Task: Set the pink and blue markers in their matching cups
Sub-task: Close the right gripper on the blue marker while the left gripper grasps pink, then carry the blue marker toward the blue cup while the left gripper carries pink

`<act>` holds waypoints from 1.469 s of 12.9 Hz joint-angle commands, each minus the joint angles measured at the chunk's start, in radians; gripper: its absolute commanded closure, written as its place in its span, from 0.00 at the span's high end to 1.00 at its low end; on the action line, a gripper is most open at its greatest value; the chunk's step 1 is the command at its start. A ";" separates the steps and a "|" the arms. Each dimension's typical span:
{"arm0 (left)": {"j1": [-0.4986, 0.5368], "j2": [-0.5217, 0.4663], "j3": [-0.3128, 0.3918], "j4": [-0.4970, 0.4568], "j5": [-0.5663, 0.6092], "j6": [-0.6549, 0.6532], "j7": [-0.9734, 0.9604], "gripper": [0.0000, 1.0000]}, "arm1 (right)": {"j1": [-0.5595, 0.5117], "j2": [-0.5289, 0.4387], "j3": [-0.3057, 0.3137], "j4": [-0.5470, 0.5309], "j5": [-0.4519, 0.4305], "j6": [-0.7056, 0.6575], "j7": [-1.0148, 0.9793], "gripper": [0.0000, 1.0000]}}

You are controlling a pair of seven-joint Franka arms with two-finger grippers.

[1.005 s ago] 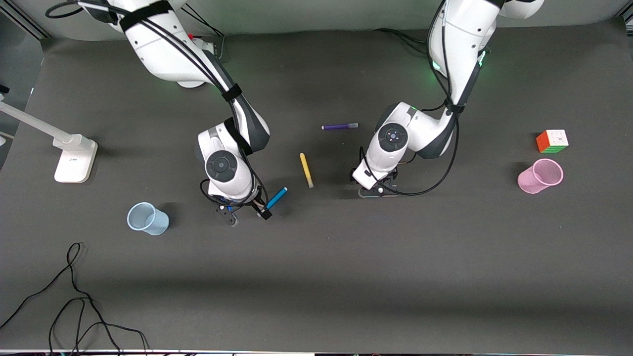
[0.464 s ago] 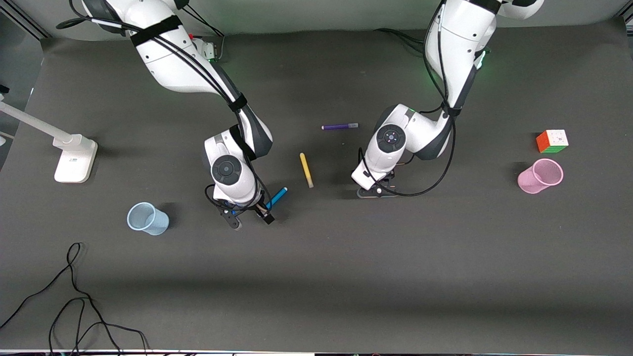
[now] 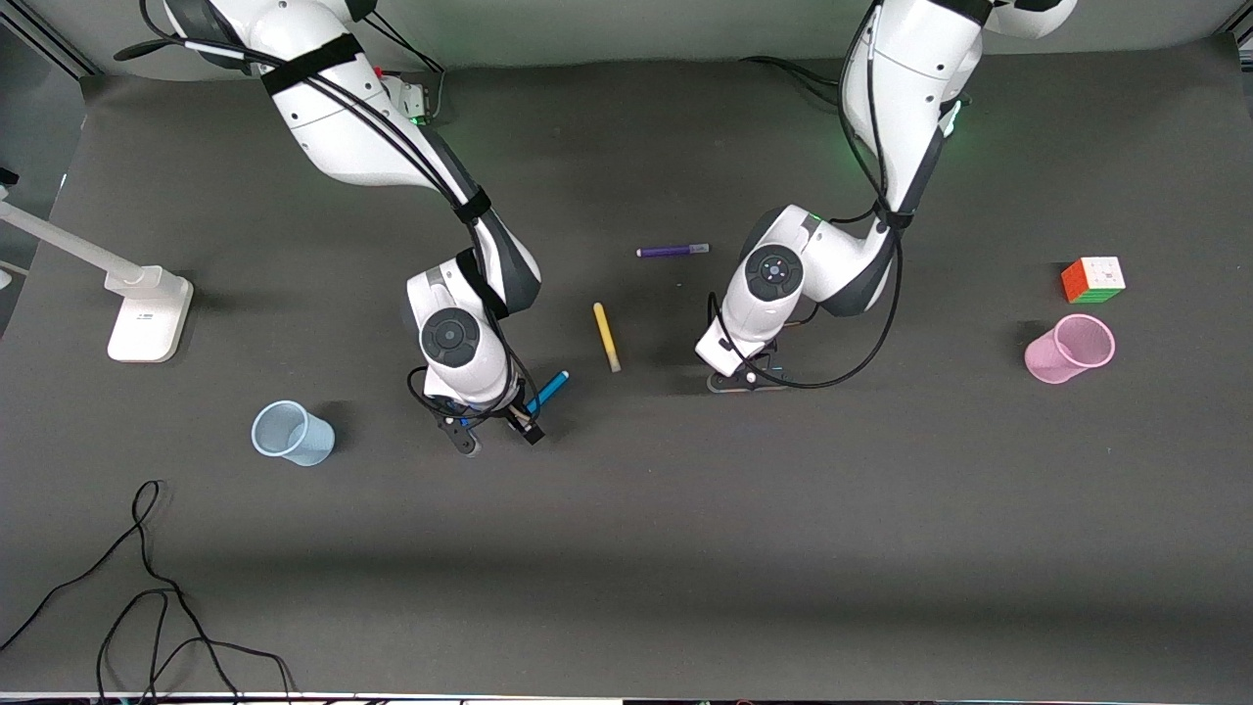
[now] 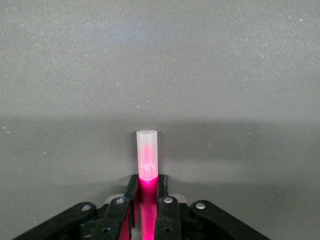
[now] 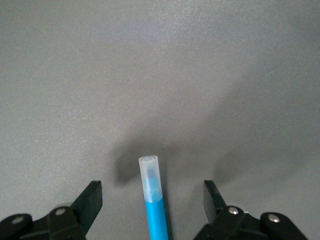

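The blue marker (image 3: 550, 388) lies on the dark table mat near its middle. My right gripper (image 3: 494, 433) is down at it and open. In the right wrist view the blue marker (image 5: 154, 200) lies between the spread fingers (image 5: 92, 195), touching neither. My left gripper (image 3: 746, 380) is low at the mat, shut on the pink marker (image 4: 147, 152), whose pale end sticks out past the fingertips (image 4: 167, 192). The pink marker is hidden in the front view. The pale blue cup (image 3: 292, 433) stands toward the right arm's end, the pink cup (image 3: 1069, 349) toward the left arm's end.
A yellow marker (image 3: 606, 336) lies between the two grippers, and a purple marker (image 3: 672, 251) lies farther from the front camera. A colour cube (image 3: 1093, 279) sits beside the pink cup. A white stand (image 3: 147, 313) and loose cables (image 3: 147, 587) are at the right arm's end.
My right gripper has shifted a little toward the front camera and settled lower around the blue marker. My left gripper has barely moved.
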 commanded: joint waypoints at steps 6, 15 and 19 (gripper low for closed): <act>0.075 -0.301 0.025 0.097 0.016 -0.555 0.141 0.00 | 0.004 0.020 0.001 0.014 0.010 0.032 0.002 0.44; 0.381 -0.449 0.025 0.249 0.116 -0.912 0.903 0.00 | 0.001 0.003 0.001 0.017 0.009 0.020 -0.048 0.00; 0.545 -0.466 0.024 0.244 0.111 -0.894 1.254 0.00 | -0.007 -0.050 -0.006 0.141 0.010 -0.247 -0.084 0.00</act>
